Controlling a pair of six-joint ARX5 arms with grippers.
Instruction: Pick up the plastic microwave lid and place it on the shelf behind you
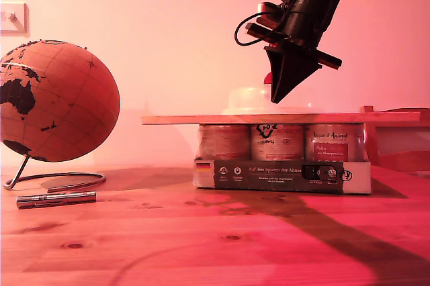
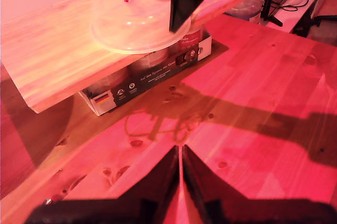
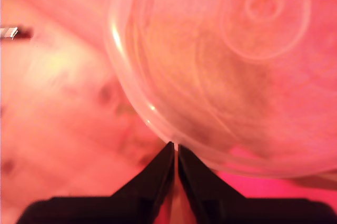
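Your lid [image 1: 252,101] sits on the shelf [image 1: 201,119]; both grippers [image 3: 175,150] are closed, empty; retreat next.

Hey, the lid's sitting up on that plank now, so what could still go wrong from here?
1. My second gripper sits right at the rim of the plastic microwave lid; pulling away carelessly might drag it.
2. The lid's rim overhangs the edge of the shelf, so a nudge could tip it off.
3. The shelf just rests on the jars; bumping it might shift the whole plank.
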